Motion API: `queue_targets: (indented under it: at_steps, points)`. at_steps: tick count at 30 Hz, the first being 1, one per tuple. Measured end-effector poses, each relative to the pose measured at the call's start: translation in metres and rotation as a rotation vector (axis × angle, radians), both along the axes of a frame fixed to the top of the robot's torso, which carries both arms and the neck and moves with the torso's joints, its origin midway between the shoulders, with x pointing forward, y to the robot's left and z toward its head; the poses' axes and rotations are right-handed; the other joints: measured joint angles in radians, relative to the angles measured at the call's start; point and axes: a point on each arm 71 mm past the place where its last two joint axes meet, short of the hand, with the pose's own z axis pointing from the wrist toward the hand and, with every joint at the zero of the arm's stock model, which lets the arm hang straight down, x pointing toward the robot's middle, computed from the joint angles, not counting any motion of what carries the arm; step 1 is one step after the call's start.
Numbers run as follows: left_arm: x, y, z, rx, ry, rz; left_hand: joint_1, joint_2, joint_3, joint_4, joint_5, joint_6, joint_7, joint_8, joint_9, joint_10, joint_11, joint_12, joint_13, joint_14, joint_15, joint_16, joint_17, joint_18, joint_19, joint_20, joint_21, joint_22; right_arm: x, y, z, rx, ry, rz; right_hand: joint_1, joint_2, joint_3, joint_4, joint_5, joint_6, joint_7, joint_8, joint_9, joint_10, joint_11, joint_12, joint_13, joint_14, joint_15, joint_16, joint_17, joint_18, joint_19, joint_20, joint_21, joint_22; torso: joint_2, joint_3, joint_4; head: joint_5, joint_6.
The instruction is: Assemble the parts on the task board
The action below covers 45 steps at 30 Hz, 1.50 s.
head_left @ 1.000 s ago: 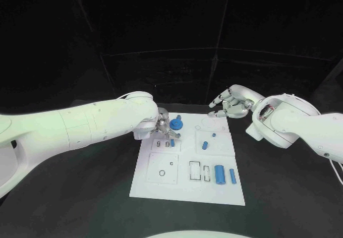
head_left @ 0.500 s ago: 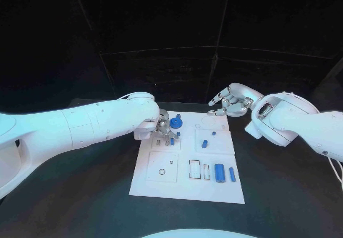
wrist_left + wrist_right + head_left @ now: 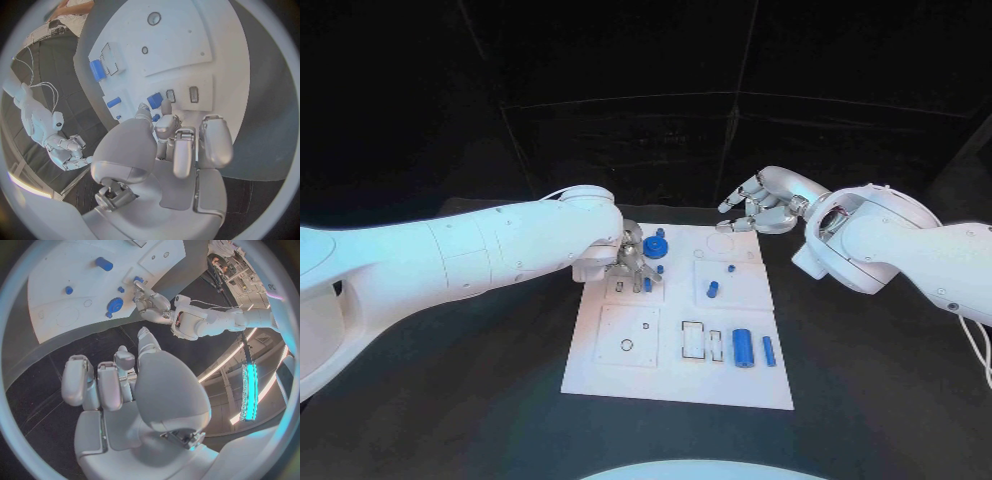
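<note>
One small blue part [image 3: 648, 285] sits just beside the left hand's [image 3: 630, 262] fingers [image 3: 636, 282].

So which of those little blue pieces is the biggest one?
The thick blue cylinder lying near the board's front right corner. It is wider and longer than the slim blue pin beside it and the small pieces farther back on the task board.

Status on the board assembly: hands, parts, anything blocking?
Left hand over task board, fingertips at a small blue part. Right hand empty, off the far corner. No obstruction seen.
</note>
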Motion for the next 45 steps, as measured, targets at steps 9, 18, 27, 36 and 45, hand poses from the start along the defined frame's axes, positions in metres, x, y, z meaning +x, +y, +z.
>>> queue_targets:
  at_steps: [9,18,27,36,45]
  points:
    - [-0.0012,-0.0024,-0.0002,-0.001,0.003,-0.008,0.007,-0.003,0.0,0.0,0.0,0.0,0.0,0.004,0.003,0.0,0.0,0.0,0.0,0.0,0.0,0.0,0.0,0.0,0.0,0.0,0.0,0.0,0.0004,0.0012,-0.0001,0.0,0.0,0.001,0.0,0.0,0.0,0.0,0.0,0.0,0.0,0.0,0.0,0.0,0.0,0.0,0.0,0.0,0.0,0.0,0.0,0.0,0.0,0.0,0.0,0.0,0.0,-0.0001,-0.0001,-0.001,-0.002]
    - [-0.0013,-0.0026,-0.0004,0.001,0.006,-0.011,0.028,0.004,0.006,-0.006,0.0,0.0,0.0,0.01,0.015,0.0,0.0,0.0,0.0,0.0,0.0,0.0,0.0,0.0,0.0,0.0,0.0,0.002,0.0007,0.002,-0.0002,0.0,0.0,0.002,0.0,0.0,0.0,0.0,0.0,0.0,0.0,0.0,0.0,0.0,0.0,0.0,0.0,0.0,0.0,0.0,0.0,0.0,0.0,0.0,0.0,0.0,0.0,-0.0001,-0.0001,-0.001,-0.004]
    - [-0.0019,-0.0054,-0.0014,0.002,0.01,-0.018,0.097,0.029,0.047,-0.033,0.0,-0.016,-0.002,0.015,0.032,0.0,0.0,0.0,0.0,0.004,-0.004,0.0,0.0,0.0,0.0,0.0,0.0,0.004,0.0008,0.0027,-0.0003,0.0,0.001,0.004,0.0,0.0,0.0,0.0,0.0,0.0,0.0,0.0,0.0,0.0,0.0,0.01,0.015,0.0,0.0,0.0,0.001,0.0,0.0,0.0,0.0,0.0,0.001,-0.0001,-0.0012,-0.003,-0.006]
    - [-0.002,-0.0065,-0.0005,-0.006,0.011,-0.022,0.206,0.044,0.154,-0.098,-0.002,-0.039,-0.007,-0.009,0.031,-0.011,-0.007,-0.015,-0.02,0.004,-0.004,0.0,0.0,0.0,-0.004,-0.004,0.0,0.005,0.0011,0.0028,-0.0005,-0.001,0.002,0.004,0.0,0.0,-0.002,0.003,0.0,0.0,0.0,0.0,0.0,0.008,0.0,0.024,0.031,0.0,0.0,0.0,0.009,0.0,0.0,0.0,0.0,0.001,0.0,0.0,-0.0003,-0.004,-0.008]
    - [-0.0042,-0.0055,-0.0003,-0.021,0.018,-0.023,0.261,0.023,0.212,-0.06,0.021,-0.045,-0.001,-0.052,0.017,-0.022,-0.003,-0.036,-0.037,0.004,-0.004,0.0,0.0,0.0,-0.004,-0.004,0.0,0.005,0.0015,0.0027,-0.0007,-0.002,0.004,0.004,0.0,0.0,-0.002,0.002,0.0,0.0,0.0,0.0,0.0,0.008,0.0,0.03,0.035,0.0,0.0,0.0,0.01,0.0,0.0,0.0,0.0,0.001,0.0,0.0005,0.0005,-0.001,-0.007]
